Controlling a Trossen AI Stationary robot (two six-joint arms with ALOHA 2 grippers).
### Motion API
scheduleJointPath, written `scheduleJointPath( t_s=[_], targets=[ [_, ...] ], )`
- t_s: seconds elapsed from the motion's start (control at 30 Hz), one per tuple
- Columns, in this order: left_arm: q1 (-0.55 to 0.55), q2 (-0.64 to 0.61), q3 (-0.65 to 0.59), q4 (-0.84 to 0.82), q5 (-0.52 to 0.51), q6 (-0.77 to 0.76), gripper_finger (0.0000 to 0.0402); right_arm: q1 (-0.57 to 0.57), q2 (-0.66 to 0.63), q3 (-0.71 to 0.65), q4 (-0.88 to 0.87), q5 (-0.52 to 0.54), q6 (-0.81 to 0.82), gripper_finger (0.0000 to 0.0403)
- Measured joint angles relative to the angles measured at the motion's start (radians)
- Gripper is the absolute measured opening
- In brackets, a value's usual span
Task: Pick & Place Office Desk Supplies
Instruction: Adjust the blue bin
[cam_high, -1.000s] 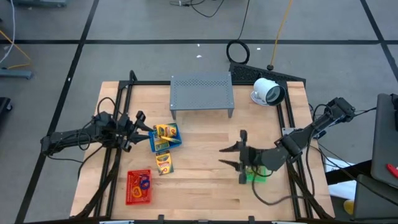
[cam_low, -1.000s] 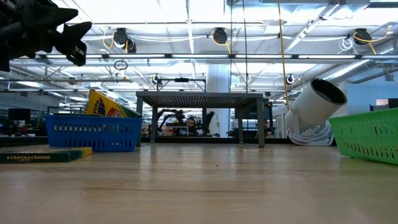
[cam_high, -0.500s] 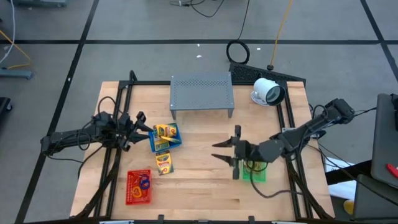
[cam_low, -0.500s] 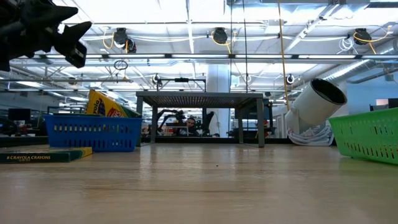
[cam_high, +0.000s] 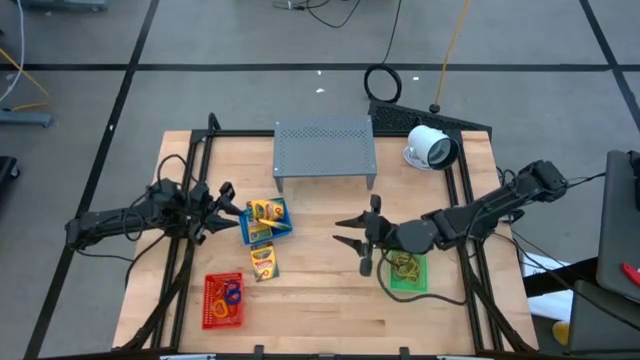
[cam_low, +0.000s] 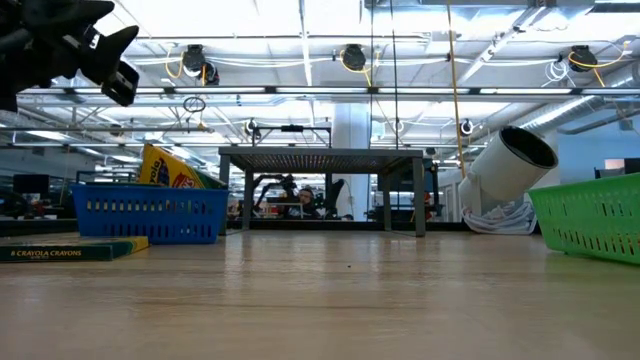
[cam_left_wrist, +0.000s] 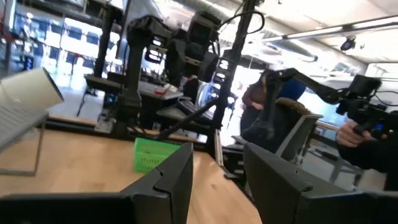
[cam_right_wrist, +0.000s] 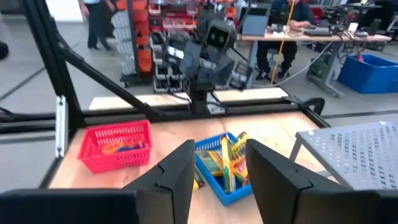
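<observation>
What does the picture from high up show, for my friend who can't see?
Two robot arms reach over a wooden table. Between them, a blue basket holds crayon packs, with a red basket and green basket nearer the front.

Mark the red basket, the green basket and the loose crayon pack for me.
red basket (cam_high: 209, 301): high view, left rim.
green basket (cam_high: 420, 276): high view, right edge.
loose crayon pack (cam_high: 262, 261): high view, middle of pack.
</observation>
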Motion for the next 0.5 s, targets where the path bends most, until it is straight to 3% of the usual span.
scheduleJointPath(
  t_s=[0.1,0.2,0.4,0.5],
  targets=[
    [0.000,0.000,0.050,-0.103,0.003,0.019,0.0152,-0.005,0.004,0.000,-0.007,-0.001,-0.001,0.0130],
    [0.000,0.000,0.136,-0.323,-0.031,0.065,0.0152,-0.016,0.014,0.001,0.004,0.000,0.001,0.0130],
    [0.000,0.036,0.322,-0.808,-0.302,0.100,0.0152,-0.023,0.026,0.001,0.005,0.001,0.002,0.0130],
    [-0.003,0.072,0.349,-0.811,-0.322,0.084,0.0152,-0.028,0.038,-0.001,-0.007,-0.001,0.002,0.0130]
  ],
)
